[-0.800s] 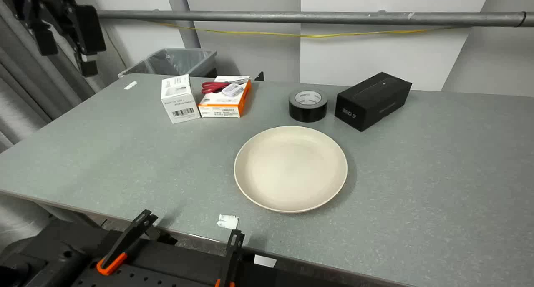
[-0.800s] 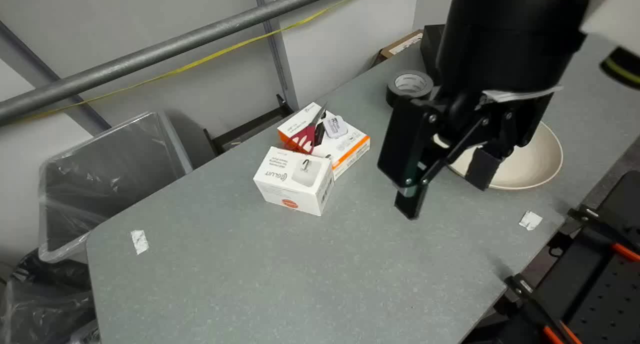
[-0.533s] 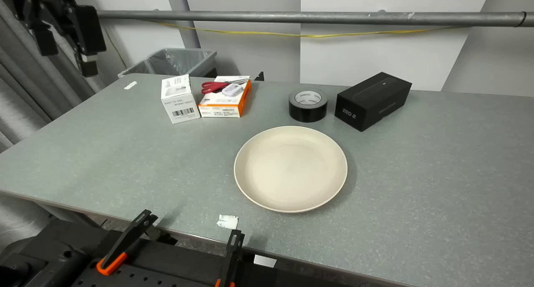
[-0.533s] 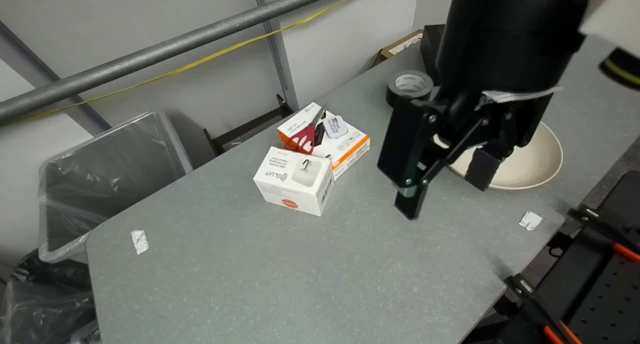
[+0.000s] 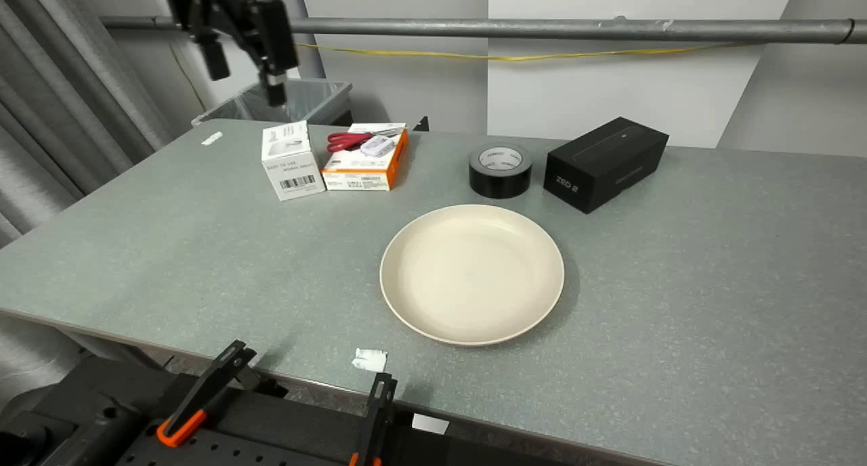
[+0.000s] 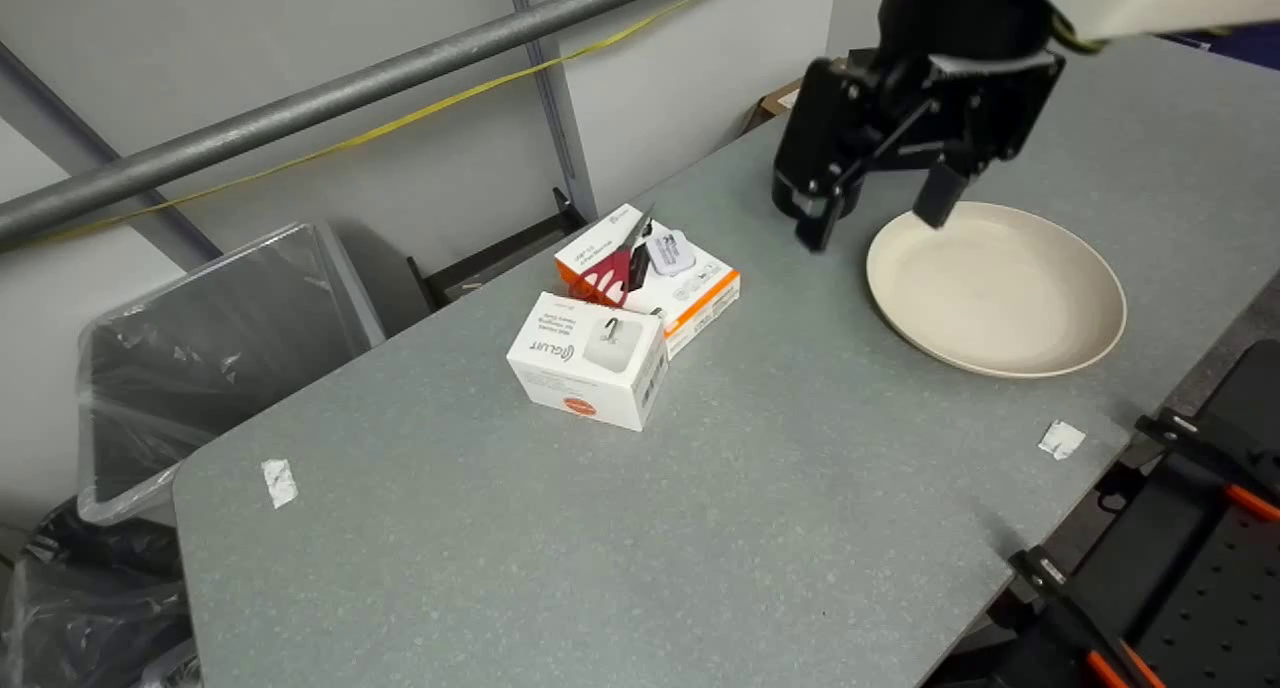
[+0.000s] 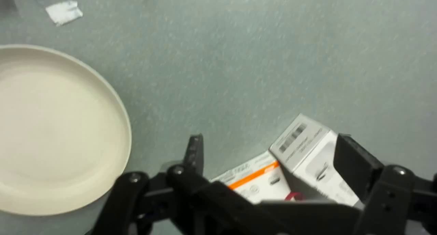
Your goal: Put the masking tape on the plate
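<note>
The masking tape is a black roll lying flat on the grey table, beside the black box and just behind the plate. In an exterior view my gripper mostly hides it. It is out of the wrist view. The cream plate is bare; it also shows in an exterior view and at the left of the wrist view. My gripper is open and empty, high above the table near the white boxes. It shows in an exterior view and, with fingers wide apart, in the wrist view.
A white box stands against a white and orange box, which bears red scissors and a small white item. A black box lies right of the tape. A grey bin stands past the table's edge. A pipe runs along the wall.
My open gripper has moved across the table toward the side where the boxes and tape stand, still high up. The tape, plate and boxes have not moved.
</note>
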Controlling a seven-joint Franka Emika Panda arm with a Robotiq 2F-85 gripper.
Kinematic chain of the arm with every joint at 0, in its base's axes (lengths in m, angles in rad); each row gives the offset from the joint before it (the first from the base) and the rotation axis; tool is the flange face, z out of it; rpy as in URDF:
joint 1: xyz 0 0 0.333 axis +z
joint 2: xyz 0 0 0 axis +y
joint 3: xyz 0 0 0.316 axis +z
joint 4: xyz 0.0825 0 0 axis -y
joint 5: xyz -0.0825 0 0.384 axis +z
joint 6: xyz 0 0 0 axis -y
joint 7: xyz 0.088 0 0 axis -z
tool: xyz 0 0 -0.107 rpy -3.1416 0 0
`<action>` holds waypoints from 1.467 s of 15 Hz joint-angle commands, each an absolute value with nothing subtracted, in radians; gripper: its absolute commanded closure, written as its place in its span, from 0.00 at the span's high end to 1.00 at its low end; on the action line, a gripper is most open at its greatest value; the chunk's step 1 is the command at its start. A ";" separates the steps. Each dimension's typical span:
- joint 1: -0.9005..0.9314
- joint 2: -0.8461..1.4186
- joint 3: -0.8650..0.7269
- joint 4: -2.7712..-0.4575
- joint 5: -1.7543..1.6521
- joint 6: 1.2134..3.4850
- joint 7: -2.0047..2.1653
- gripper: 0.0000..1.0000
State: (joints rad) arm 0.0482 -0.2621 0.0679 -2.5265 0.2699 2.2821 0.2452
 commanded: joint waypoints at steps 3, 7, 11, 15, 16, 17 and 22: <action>-0.031 -0.034 -0.019 -2.335 0.269 2.366 0.240 1.00; -0.030 -0.047 -0.025 -2.360 0.252 2.371 0.242 1.00; -0.026 -0.024 -0.016 -2.357 0.200 2.421 0.272 1.00; -0.037 0.164 -0.035 -2.261 0.002 2.570 0.293 1.00; -0.037 0.216 -0.049 -2.230 -0.045 2.613 0.289 1.00; -0.034 0.274 -0.067 -2.187 -0.082 2.651 0.292 1.00; -0.045 0.534 -0.121 -1.934 -0.064 2.676 0.208 1.00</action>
